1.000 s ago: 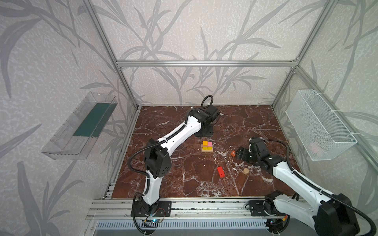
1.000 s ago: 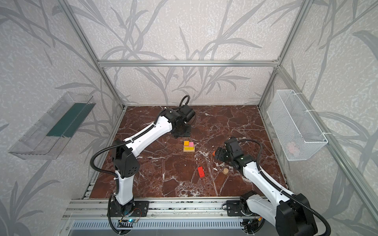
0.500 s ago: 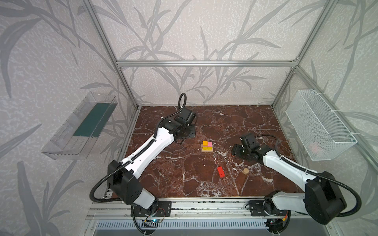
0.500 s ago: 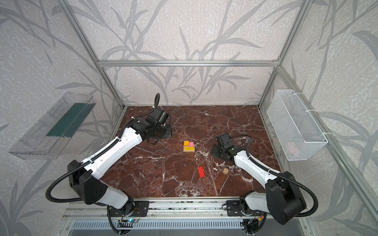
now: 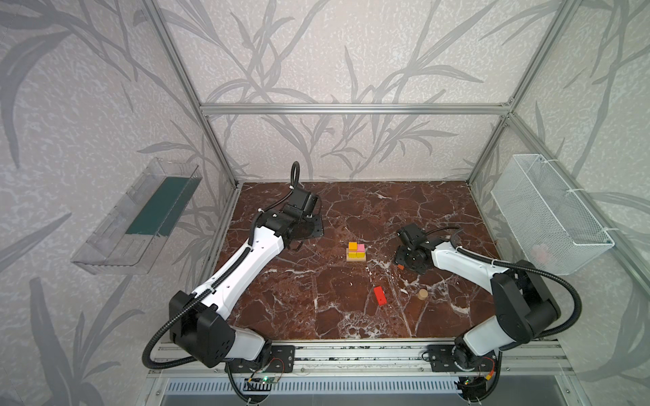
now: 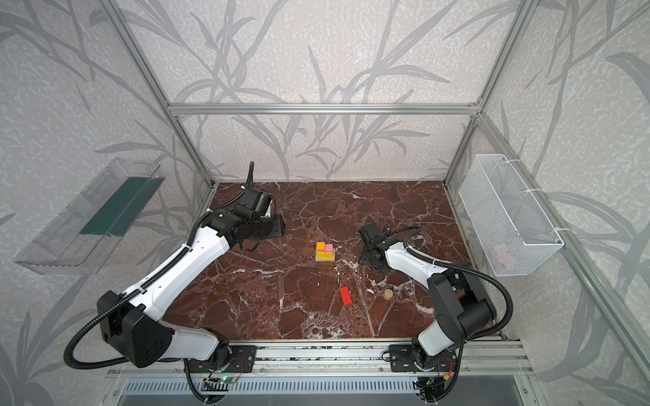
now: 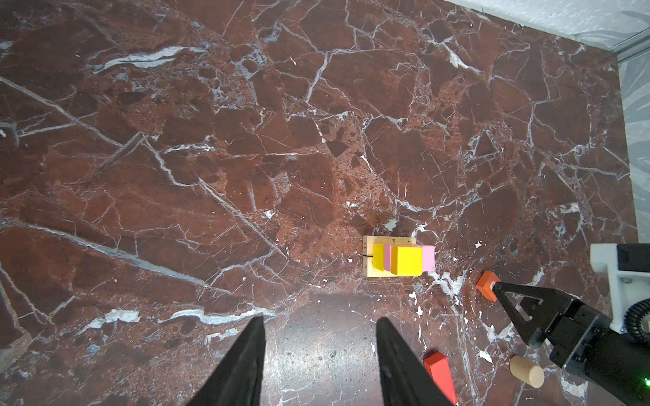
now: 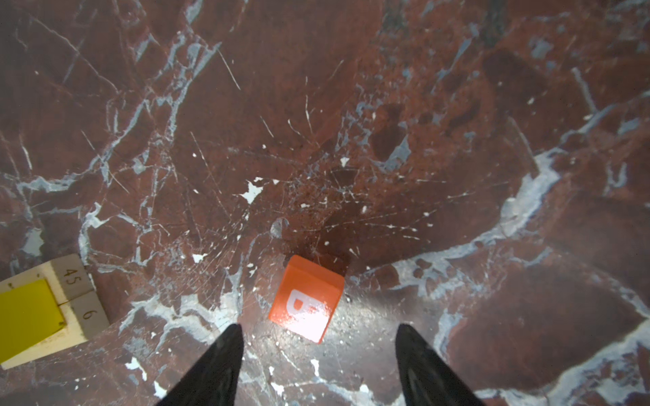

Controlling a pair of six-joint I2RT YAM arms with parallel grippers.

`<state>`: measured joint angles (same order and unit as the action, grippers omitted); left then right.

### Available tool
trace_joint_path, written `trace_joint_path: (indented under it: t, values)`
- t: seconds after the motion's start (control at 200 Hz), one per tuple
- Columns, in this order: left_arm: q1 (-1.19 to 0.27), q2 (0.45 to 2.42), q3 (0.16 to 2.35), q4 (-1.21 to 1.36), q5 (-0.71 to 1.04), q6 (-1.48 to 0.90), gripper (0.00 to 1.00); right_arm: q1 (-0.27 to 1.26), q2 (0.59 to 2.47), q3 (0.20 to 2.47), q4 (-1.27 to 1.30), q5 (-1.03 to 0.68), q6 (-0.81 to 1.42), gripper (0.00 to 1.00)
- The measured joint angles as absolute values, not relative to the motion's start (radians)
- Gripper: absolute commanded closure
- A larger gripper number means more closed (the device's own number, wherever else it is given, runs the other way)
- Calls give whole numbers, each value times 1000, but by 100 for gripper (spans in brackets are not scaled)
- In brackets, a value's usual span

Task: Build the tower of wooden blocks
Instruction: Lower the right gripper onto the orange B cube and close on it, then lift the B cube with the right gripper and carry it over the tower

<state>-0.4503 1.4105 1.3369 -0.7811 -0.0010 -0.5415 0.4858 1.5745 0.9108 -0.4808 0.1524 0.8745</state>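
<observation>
One marble table (image 5: 439, 218) carries it all. The left gripper (image 7: 319, 319), upper left of the table in both top views, has jaws apart and empty. The right gripper (image 8: 317, 327), right of centre, has jaws apart, clamping nothing. The tower (image 5: 356, 252) stands mid-frame, near its left. The orange-red cube (image 8: 306, 298) lies at the right jaws' tips, skewed to them; closing off-square could spin or squirt it out, even into the tower. The red brick (image 5: 379, 295) and tan cylinder (image 5: 422, 294) lie loose lower down.

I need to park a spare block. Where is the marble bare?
Bare: behind the tower up to the rear wall, and in front between left arm and red brick. Crowded: around the right gripper, orange-red cube and tan cylinder.
</observation>
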Motion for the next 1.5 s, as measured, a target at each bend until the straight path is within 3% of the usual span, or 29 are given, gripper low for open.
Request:
trace_joint_path:
  t: [0.51,1.25,1.5]
  values:
    - [-420,1410,1313,-748,60,-524,50,491,1667,954,-498,171,912,38]
    - [-403,1410,1311,-747,82,-523,50,491,1740,1003,-499,152,913,61]
    - [-403,1410,1311,-747,86,-524,50,495,1742,1015,-519,152,897,55]
